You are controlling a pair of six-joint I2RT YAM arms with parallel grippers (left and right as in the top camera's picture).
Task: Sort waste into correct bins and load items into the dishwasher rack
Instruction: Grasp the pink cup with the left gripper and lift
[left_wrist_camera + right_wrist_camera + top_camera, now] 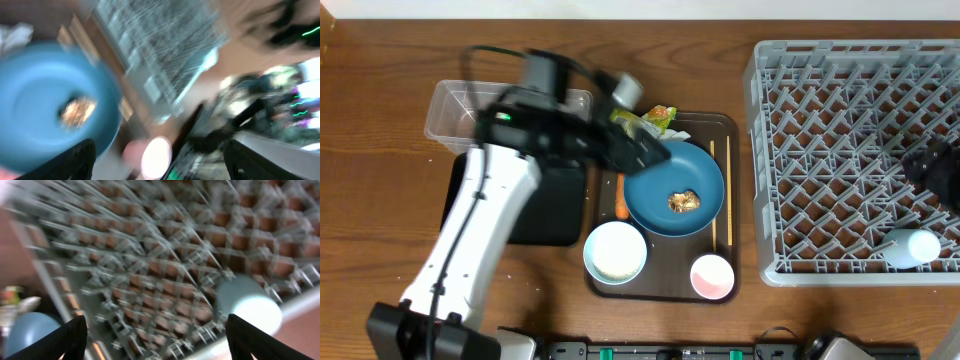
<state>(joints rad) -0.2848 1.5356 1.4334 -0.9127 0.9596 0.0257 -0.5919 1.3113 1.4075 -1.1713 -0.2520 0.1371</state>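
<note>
While the left gripper (pixel 159 142) hangs over the dark-blue plate (pixel 703 170) with its jaws spread wide and empty, the plate sits on the brown tray (pixel 665 288) with a brown food lump (pixel 683 201) on it. The right gripper (pixel 156 319), released and empty, hovers above the grey dishwasher rack (pixel 840 120). The light-blue cup (pixel 910 248) lies in the rack's front right corner.

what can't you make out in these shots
- Black bin: overhead, the left arm covers most of it, so its contents are hidden.
- Right arm: overhead, a dark blur cut off by the right edge.
- Food lump: left wrist, too blurred to identify.
- Rack: right wrist, its pegs are smeared by blur.
</note>
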